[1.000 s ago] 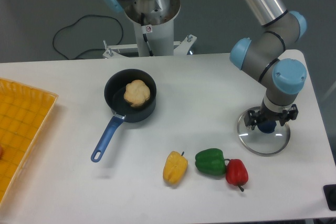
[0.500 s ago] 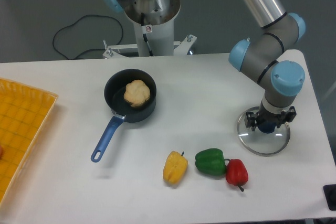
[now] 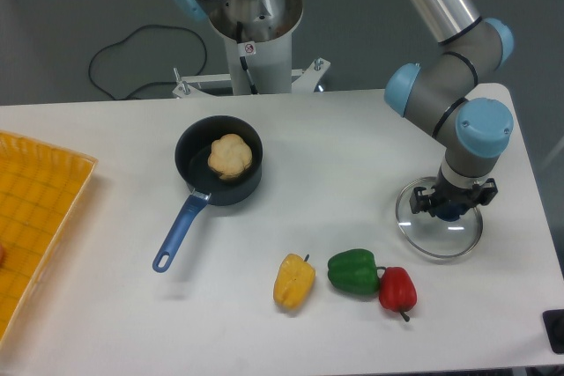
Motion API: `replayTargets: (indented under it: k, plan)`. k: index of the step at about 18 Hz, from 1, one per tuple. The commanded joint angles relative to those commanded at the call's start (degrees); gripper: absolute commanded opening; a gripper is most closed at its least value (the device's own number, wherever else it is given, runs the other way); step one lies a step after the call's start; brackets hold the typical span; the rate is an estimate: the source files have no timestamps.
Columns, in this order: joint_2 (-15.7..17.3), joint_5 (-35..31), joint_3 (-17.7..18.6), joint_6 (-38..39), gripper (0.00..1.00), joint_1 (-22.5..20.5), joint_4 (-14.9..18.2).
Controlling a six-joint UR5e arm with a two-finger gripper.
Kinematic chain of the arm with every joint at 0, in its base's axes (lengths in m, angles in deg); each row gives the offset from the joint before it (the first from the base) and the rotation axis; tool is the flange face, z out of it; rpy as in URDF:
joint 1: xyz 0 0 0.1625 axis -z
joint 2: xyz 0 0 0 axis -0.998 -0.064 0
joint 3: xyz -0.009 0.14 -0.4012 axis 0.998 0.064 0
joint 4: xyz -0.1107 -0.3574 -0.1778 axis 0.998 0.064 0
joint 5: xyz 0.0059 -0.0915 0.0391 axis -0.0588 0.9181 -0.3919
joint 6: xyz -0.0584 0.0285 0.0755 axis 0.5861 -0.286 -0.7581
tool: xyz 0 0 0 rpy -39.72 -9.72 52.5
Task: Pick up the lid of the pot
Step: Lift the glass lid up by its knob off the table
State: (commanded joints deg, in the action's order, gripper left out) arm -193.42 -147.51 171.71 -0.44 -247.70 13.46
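The gripper (image 3: 452, 200) is down at the right side of the white counter (image 3: 176, 328), closed around the dark blue knob (image 3: 449, 210) of the clear, round pot lid (image 3: 434, 247); whether the rim still touches the counter is hard to tell. The lid lies level beneath the fingers, its rim showing around them. On the near side of the lid, a red pepper (image 3: 397, 291) touches the right end of a green pepper (image 3: 353, 271), and a yellow vegetable (image 3: 293, 283) with a dark stem lies to their left, near the green one but apart from it. Farther left and toward the far side sits a black pan (image 3: 188, 154), its blue handle (image 3: 181, 233) pointing near and left, with a tan, roundish item (image 3: 230, 157) inside. A yellow-orange slatted object (image 3: 40, 217) stands at the left edge, partly out of view. Beyond the counter, a black cable (image 3: 132, 34) curves across the dark area at far left.
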Motion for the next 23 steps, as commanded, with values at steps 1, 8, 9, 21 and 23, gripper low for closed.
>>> replayTargets:
  k: [1, 8, 9, 21, 23]
  plan:
    - [0.4, 0.0, 0.1, 0.0, 0.61, 0.0, 0.1]
    - [3.9, 0.1, 0.2, -2.1, 0.61, -0.1, 0.7]
    - [4.2, 0.1, 0.2, -2.8, 0.61, 0.0, 0.7]
    - [6.3, 1.6, 0.2, -17.4, 0.61, -1.1, 1.2]
    - [6.3, 1.4, 0.2, -18.7, 0.61, -1.1, 1.2]
